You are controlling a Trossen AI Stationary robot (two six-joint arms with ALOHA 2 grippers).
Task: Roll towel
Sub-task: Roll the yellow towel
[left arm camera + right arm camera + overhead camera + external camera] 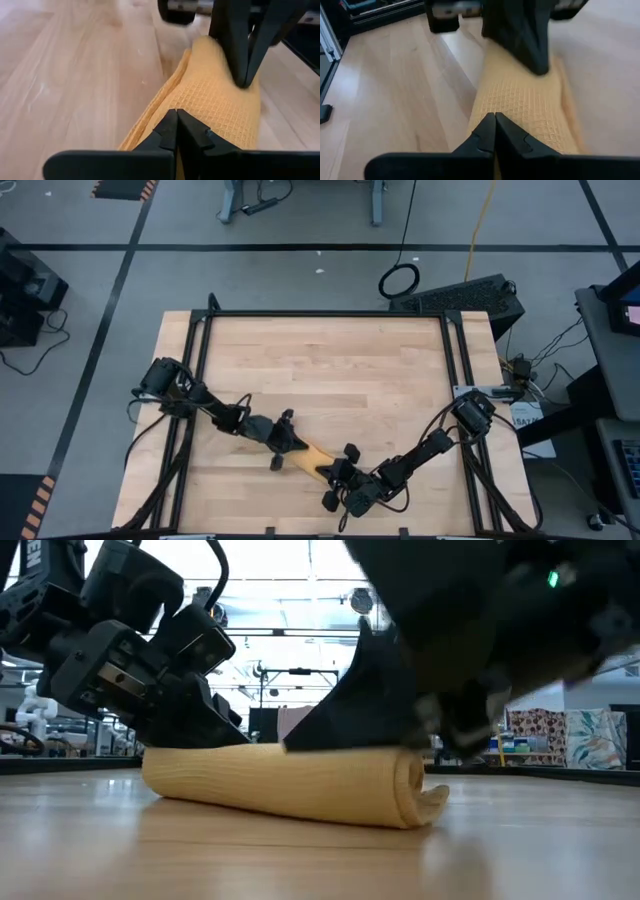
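Overhead looks straight down; low camera sits table-level, close — 2 wrist views face each other along the towel (pixel 290 785).

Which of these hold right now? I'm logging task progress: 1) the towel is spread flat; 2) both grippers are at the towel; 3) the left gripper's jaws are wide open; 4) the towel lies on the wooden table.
1) False: the towel is rolled into a log, with its spiral end showing in the low view.
2) True: the left gripper and the right gripper sit at opposite ends of the roll.
3) False: its jaws are closed together over the cloth.
4) True: the roll rests on the wooden table.
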